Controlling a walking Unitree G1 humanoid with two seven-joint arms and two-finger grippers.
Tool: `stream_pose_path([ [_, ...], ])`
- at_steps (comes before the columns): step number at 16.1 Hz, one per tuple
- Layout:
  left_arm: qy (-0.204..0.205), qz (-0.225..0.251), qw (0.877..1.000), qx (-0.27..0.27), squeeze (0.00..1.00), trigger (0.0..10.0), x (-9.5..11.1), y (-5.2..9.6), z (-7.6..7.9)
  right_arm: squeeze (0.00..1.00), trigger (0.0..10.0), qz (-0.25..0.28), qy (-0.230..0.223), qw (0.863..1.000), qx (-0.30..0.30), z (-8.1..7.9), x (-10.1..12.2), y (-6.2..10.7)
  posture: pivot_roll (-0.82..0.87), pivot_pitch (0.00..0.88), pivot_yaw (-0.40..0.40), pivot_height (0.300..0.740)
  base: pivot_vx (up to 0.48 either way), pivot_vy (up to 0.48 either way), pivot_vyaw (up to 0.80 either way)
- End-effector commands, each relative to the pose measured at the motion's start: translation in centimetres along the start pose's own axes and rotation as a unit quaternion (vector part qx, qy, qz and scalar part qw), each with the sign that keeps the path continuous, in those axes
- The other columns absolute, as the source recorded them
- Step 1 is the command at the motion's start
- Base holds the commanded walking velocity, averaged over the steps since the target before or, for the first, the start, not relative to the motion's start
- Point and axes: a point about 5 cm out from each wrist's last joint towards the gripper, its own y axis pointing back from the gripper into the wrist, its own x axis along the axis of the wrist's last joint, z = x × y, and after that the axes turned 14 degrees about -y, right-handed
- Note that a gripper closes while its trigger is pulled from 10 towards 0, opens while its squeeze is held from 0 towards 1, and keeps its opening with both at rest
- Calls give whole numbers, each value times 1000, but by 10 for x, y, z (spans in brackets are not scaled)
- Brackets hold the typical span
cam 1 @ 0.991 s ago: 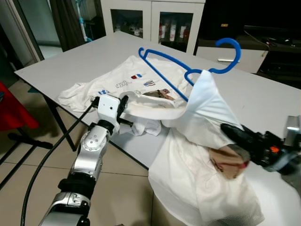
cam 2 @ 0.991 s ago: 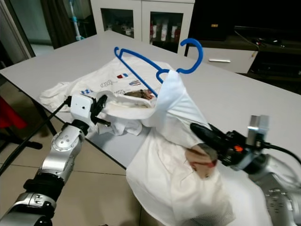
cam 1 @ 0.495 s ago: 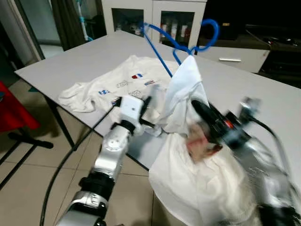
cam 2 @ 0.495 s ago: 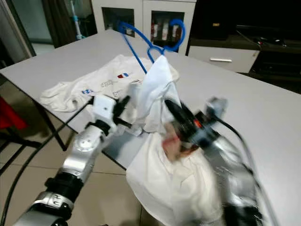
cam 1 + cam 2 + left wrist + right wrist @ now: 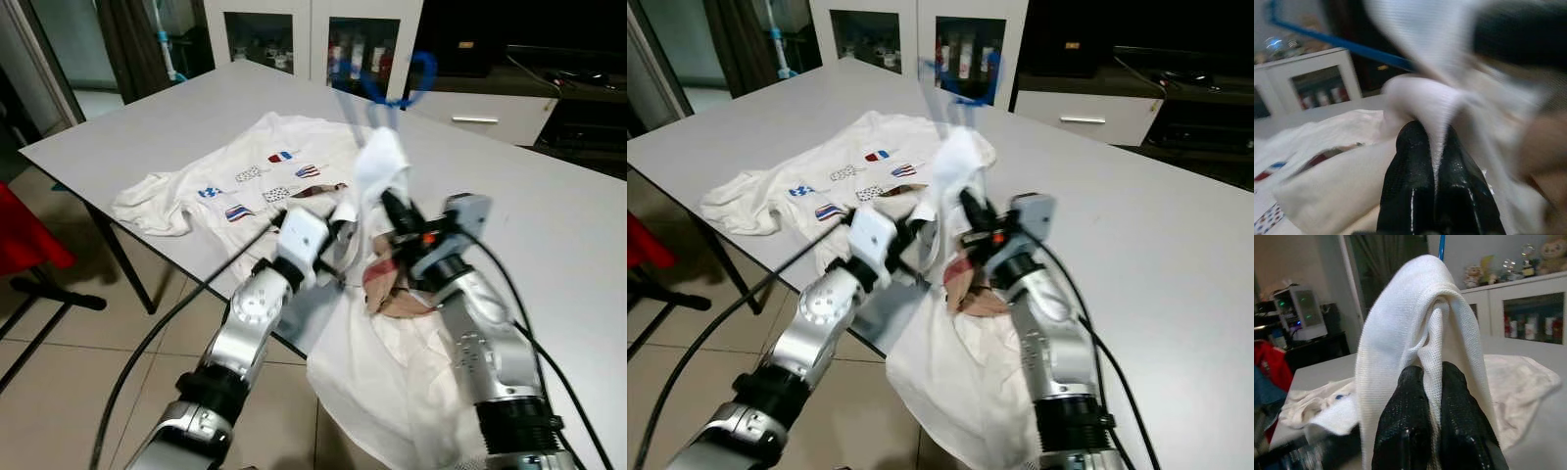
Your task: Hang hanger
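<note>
The blue plastic hanger point(image 5: 387, 86) stood raised above the middle of the pale grey bench point(image 5: 549, 220), blurred, its hook uppermost and its lower part buried in a lifted fold of the white cotton shirt point(image 5: 380, 166). The rest of that shirt trailed down over the bench's near edge. The right hand point(image 5: 394, 209) was clamped on the fold just under the hanger, cloth pinched between its black fingers point(image 5: 1415, 431). The left hand point(image 5: 338, 240), just beside it, was likewise closed on a strip of the same shirt, fingers point(image 5: 1413, 183) together with fabric between them. A second white T-shirt with small coloured prints point(image 5: 235, 181) lay flat toward the bench's far left corner. The hanger seemed carried only by cloth, so it might slip out or twist if the fold slackened; the dangling weight could also drag the shirt off the hanger.
</note>
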Motion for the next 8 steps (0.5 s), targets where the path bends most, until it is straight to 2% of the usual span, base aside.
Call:
stream_pose_path([
  [1, -58, -5, 998, -27, 0, 10000, -3, 3, 5, 0, 10000, 2, 14, 1000, 6, 1, 1, 2, 55, 38, 11, 740, 0, 0, 0],
  [2, -61, -12, 998, -15, 0, 10000, -6, 4, -1, 0, 10000, -3, 19, 1000, 11, 4, 2, 6, 56, 39, 9, 740, 0, 0, 0],
  [3, -46, -6, 999, 5, 0, 10000, -6, 6, -9, 0, 10000, -9, 34, 999, 19, 7, 3, 11, 56, 39, 9, 740, 0, 0, 0],
  [4, -42, -2, 998, 39, 1000, 10000, -6, 9, -21, 0, 10000, -17, 61, 998, 19, 14, 6, 19, 56, 39, 5, 740, 0, 0, 0],
  [5, -42, -3, 998, 50, 1000, 10000, -6, 10, -24, 0, 10000, -20, 70, 997, 17, 17, 7, 21, 56, 39, 5, 740, 0, 0, 0],
  [7, -87, 11, 996, 21, 1000, 10000, -6, 17, -26, 0, 10000, -40, 137, 990, -3, 37, 16, 37, 52, 39, 4, 740, 0, 0, 0],
  [8, -102, 18, 995, 13, 1000, 10000, -6, 18, -26, 0, 10000, -45, 154, 987, -6, 41, 19, 41, 49, 38, 4, 740, 0, 0, 0],
])
